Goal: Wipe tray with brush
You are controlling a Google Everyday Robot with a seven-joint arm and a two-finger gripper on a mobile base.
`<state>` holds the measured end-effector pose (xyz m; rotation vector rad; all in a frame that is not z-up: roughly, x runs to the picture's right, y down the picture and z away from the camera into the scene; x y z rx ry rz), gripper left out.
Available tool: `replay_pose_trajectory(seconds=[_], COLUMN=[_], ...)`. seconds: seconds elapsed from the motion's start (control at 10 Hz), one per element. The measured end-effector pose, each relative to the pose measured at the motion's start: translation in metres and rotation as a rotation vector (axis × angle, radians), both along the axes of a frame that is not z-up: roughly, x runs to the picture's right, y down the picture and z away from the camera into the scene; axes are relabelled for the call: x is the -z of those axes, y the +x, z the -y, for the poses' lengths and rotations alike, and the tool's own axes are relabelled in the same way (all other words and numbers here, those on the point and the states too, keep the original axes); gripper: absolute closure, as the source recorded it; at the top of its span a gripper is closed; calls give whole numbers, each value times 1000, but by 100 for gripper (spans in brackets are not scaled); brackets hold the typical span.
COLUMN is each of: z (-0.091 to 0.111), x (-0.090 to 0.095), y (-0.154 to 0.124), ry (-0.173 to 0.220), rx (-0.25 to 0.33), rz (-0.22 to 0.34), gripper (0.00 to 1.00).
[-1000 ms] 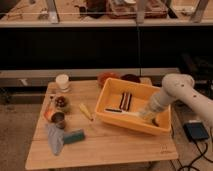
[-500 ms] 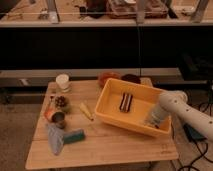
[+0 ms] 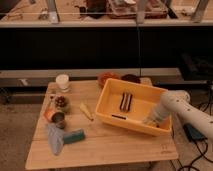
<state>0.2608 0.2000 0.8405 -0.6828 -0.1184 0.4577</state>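
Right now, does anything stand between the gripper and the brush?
Nothing visible does. The gripper is down in the tray, at the pale end of the brush. The dark block lies farther back, off that line.

Only 1 camera watches this scene. It sits high and in front of the wooden table [image 3: 115, 147], looking down at a slant toward 12 o'clock, where a dark shelf unit [image 3: 75, 47] fills the background. It stands back enough to take in the whole tabletop, with strips of floor at 9 and 3 o'clock. The tray [image 3: 120, 123] lies right of centre, turned askew to the view. The robot's arm [image 3: 187, 110] shows at 4 o'clock, and the gripper [image 3: 150, 119] is down inside the tray at its near right end.
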Motion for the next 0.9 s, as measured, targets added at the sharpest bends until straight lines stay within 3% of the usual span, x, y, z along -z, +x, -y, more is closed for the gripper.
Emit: replay_pose_trajectory(seconds=[0.9], z=[-1], x=[4], y=[4], ry=[-9], rx=[4], rz=[-6], gripper=[90])
